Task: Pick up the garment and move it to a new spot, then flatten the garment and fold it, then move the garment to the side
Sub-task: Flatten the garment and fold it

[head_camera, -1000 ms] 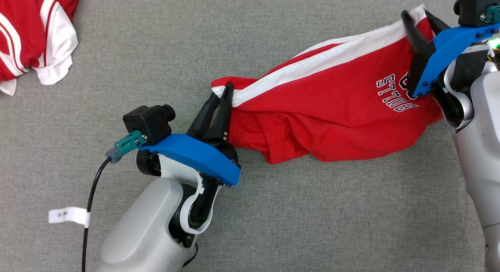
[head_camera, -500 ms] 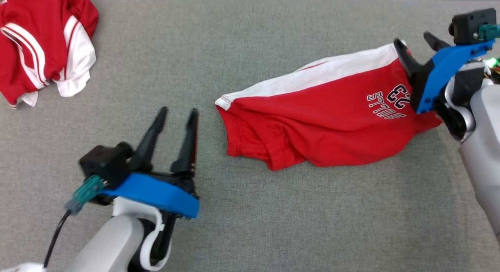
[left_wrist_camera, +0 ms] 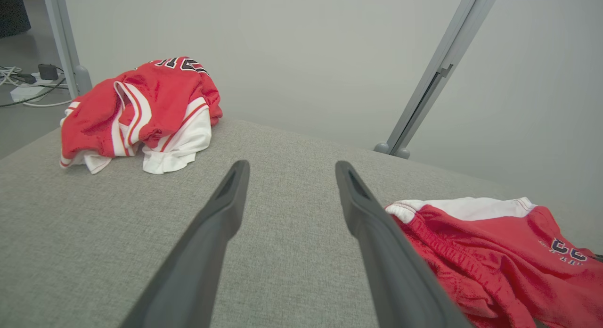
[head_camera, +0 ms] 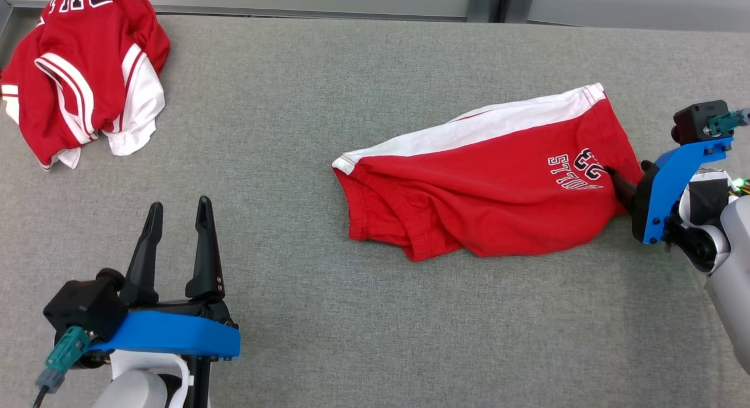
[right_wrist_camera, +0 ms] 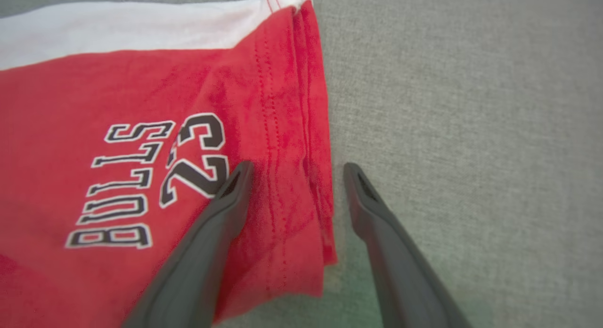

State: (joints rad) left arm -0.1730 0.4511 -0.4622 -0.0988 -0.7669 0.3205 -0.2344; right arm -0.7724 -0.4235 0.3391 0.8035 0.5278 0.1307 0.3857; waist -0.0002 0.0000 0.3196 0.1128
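Both of my hands have let go of the red shorts, which a second ago hung stretched between them. They now lie on the grey bench, right of centre.

My left hand has drawn back to the near left, well apart from the shorts. Its fingers are spread and nothing is between them. From its wrist, this hand points across bare cloth, with the shorts off to the right, gathered waistband end nearest.

My right hand is at the right end of the shorts, fingers parted and gripping nothing. In its wrist view this hand straddles the stitched hem. One finger is over the red cloth and the other is over the bench just beside it. Whether either tip touches, I cannot tell.

On the shorts, close to the hem, black letters edged in white read "BULLS", with the number "23" beside them. A white stripe runs along the far side from waistband to hem.

At the far left corner sits a second red and white garment, crumpled in a heap. It carries black lettering along its top fold, too folded for me to read.
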